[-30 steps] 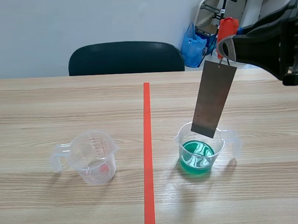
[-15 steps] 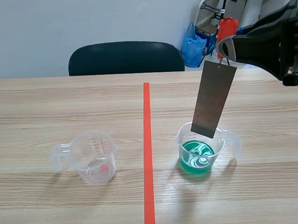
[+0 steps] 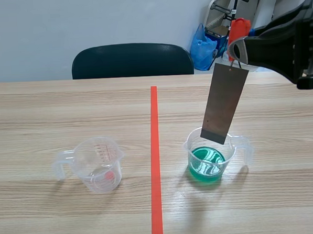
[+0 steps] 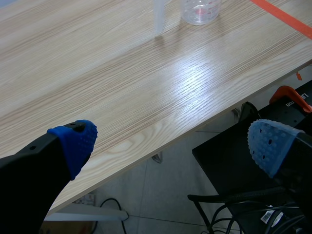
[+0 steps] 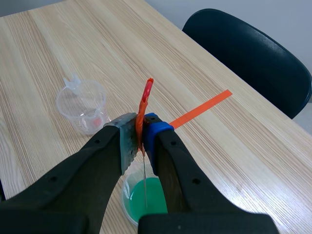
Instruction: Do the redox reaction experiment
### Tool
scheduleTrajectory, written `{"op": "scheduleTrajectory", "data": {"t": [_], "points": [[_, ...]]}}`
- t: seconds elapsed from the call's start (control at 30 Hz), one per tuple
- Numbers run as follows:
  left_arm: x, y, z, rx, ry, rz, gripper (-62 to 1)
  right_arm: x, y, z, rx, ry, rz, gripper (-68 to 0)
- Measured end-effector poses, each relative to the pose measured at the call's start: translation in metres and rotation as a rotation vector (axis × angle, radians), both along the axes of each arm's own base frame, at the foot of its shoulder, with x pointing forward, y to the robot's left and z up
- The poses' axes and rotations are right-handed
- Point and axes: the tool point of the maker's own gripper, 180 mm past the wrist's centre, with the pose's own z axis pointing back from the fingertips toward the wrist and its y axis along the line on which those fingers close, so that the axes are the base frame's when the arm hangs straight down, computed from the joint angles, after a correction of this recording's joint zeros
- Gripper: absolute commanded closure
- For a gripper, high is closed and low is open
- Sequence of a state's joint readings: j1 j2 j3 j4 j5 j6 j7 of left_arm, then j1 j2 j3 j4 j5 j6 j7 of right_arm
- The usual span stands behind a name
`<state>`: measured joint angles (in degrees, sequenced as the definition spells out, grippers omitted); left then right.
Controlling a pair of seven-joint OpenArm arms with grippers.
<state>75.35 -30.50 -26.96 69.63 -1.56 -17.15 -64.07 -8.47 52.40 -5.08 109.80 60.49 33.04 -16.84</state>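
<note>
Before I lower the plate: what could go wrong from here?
The grey metal plate hangs tilted from the orange clip in the right hand; lowered, its corner could catch the rim of the clear plastic cup and tip it. Hanging freely, it may swing and splash the green liquid.

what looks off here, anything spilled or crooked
Nothing has spilled: the green liquid sits inside its cup, and the clear cup stands upright. Only the plate looks askew: it hangs slanted from a tab pinched in the right claw, lower end over that cup's rim.
</note>
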Motion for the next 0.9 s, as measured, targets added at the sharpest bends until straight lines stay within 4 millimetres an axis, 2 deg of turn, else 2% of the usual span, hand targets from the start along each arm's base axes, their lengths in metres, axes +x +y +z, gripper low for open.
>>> {"op": "scheduleTrajectory", "data": {"t": [0.13, 0.9], "points": [[0.0053, 0.0069, 0.0056, -0.015, -0.03, 0.051, -62.3, 0.0, 0.0, 0.0, 0.0, 0.0, 0.0, -0.6], [0.0051, 0.0067, 0.0054, -0.015, -0.029, 0.05, -62.3, 0.0, 0.0, 0.0, 0.0, 0.0, 0.0, -0.6]]}}
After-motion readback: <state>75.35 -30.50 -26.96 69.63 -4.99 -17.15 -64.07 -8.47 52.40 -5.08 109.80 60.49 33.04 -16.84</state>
